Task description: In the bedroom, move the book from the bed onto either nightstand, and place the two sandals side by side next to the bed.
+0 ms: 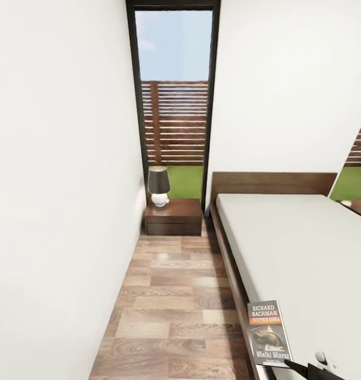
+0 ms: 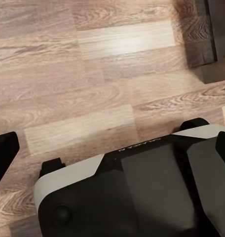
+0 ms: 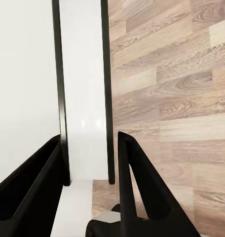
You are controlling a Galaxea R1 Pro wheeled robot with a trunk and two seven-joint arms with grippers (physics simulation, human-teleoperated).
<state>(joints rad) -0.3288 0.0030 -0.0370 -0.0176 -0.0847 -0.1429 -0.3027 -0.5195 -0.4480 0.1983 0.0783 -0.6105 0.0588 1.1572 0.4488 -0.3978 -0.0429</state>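
Bedroom: white walls and a plank floor (image 1: 164, 301) were seen.
Book (image 1: 268, 332): was held in the right gripper, by the bed's (image 1: 307, 248) near left edge.
Nightstand (image 1: 173, 217): was set by the headboard's left corner, a lamp (image 1: 159, 185) on it.
Right gripper (image 3: 88, 163): fingers were gripping the book.
Left gripper: finger state could not be told.

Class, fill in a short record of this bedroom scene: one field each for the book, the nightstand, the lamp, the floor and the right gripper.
book: held in the right gripper, by the bed's near left edge
nightstand: against the far wall, left of the headboard
lamp: upright on the nightstand, dark shade, white base
floor: wood planks between wall and bed
right gripper: fingers apart, holding the book
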